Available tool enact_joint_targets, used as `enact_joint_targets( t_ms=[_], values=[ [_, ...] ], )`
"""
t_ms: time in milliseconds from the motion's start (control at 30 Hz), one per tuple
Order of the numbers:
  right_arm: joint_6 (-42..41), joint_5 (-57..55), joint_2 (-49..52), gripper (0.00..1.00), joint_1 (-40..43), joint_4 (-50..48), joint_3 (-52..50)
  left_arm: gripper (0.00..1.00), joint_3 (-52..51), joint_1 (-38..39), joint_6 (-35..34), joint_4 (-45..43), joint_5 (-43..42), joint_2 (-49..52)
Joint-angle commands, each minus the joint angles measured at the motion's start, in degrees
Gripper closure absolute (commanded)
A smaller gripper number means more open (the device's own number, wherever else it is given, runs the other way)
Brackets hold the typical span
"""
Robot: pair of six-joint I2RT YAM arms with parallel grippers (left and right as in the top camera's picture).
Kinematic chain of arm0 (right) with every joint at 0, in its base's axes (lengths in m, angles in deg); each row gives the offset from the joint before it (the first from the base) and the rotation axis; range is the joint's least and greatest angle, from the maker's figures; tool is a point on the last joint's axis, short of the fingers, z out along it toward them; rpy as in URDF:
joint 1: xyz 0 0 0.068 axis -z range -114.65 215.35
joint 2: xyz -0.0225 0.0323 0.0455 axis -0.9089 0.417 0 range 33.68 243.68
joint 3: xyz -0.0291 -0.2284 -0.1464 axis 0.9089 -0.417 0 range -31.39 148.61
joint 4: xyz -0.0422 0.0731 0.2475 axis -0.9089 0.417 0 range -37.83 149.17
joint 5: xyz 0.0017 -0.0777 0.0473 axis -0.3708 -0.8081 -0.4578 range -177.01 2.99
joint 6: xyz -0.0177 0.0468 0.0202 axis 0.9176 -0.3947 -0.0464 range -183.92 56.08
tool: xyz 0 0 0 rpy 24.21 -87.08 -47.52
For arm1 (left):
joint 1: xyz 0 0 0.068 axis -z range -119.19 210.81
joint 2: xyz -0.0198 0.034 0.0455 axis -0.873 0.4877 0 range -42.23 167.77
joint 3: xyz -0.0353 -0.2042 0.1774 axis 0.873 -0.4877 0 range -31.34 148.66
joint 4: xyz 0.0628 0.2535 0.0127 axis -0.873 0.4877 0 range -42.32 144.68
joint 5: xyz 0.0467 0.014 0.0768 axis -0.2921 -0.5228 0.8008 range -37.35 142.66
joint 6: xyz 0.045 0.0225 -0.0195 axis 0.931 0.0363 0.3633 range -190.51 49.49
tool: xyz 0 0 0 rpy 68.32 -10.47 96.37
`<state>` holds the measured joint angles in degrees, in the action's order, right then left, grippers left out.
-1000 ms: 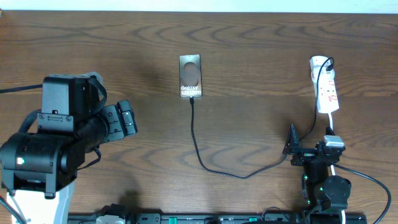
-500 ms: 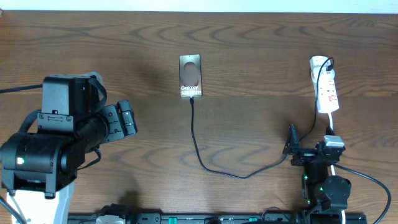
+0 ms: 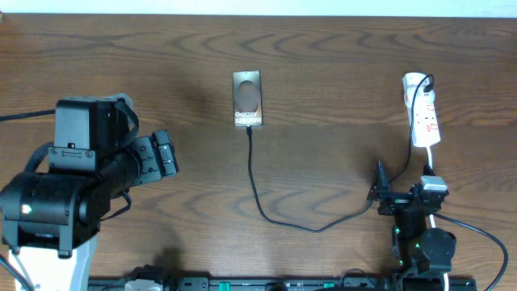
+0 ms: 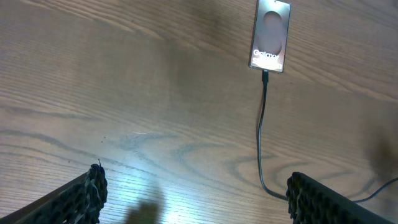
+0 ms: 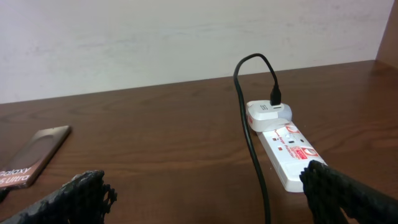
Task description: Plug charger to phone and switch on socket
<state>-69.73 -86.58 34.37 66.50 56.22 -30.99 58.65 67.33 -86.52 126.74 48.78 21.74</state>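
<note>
Snaking black charger (image 4: 261, 124) touching dark phone (image 3: 247, 99)

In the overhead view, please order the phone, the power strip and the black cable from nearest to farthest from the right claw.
1. Black cable, passing beside the right claw.
2. Power strip, just beyond it.
3. Phone, far to its left.

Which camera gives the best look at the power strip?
Right wrist: the power strip lies close ahead, with its red markings and the white adapter with its black cable readable. Overhead shows the strip small, from above. Left wrist misses it.
</note>
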Motion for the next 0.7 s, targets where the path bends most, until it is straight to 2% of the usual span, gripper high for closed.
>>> enact_joint_targets(
  t_ms=[0, 667],
  values=[
    [0.31, 0.15, -0.37, 0.01, -0.39, 0.28, -0.11, 0.09, 0.24, 0.07, 0.96, 0.00, 0.96, 0.02],
    [0.31, 0.15, -0.37, 0.01, -0.39, 0.28, -0.11, 0.09, 0.24, 0.09, 0.96, 0.02, 0.94, -4.15]
  ],
)
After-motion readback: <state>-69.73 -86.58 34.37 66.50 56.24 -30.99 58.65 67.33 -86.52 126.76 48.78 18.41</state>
